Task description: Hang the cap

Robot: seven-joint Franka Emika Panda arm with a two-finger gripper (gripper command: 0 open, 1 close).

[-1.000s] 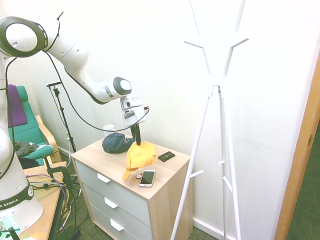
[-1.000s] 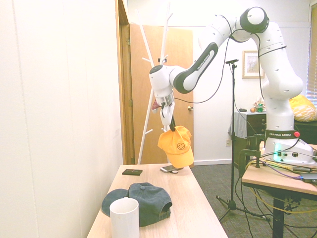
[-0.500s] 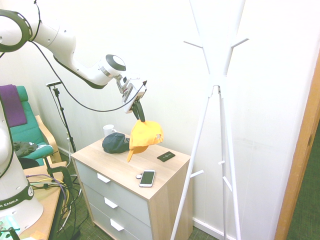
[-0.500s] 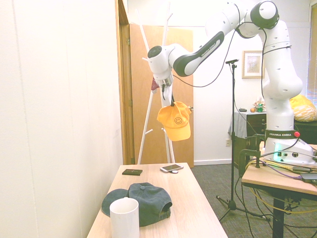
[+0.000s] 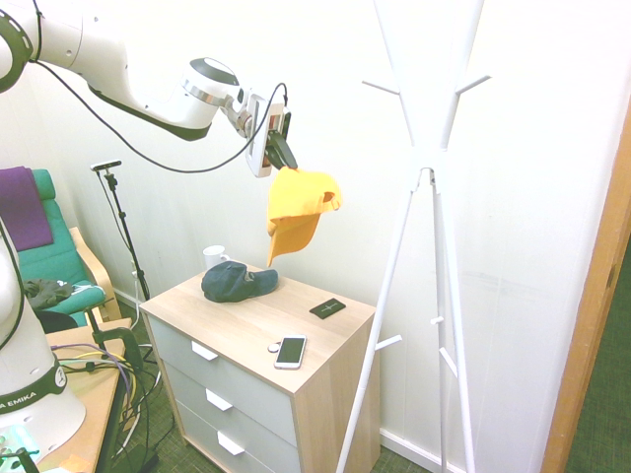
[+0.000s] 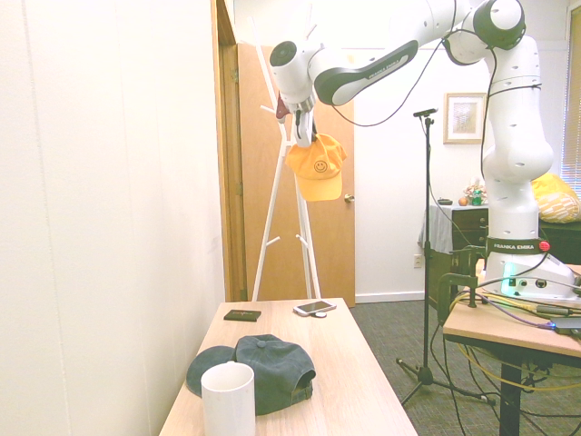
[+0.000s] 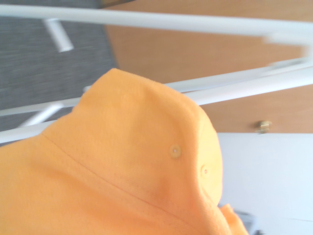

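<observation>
We lifted cap [image 5: 296, 209] high off dresser [image 5: 251, 325]; a moment before it hung low by blue cap [image 5: 235, 282]. Claw [image 5: 279, 151] was pinching cap top, shut tight. Coat rack [image 5: 426, 158] stood at three o'clock, pegs not reached. Carrying came next, we guessed.

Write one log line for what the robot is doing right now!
gripper: shut on cap | cap: in air above dresser | rack: bare | step: hang
</observation>
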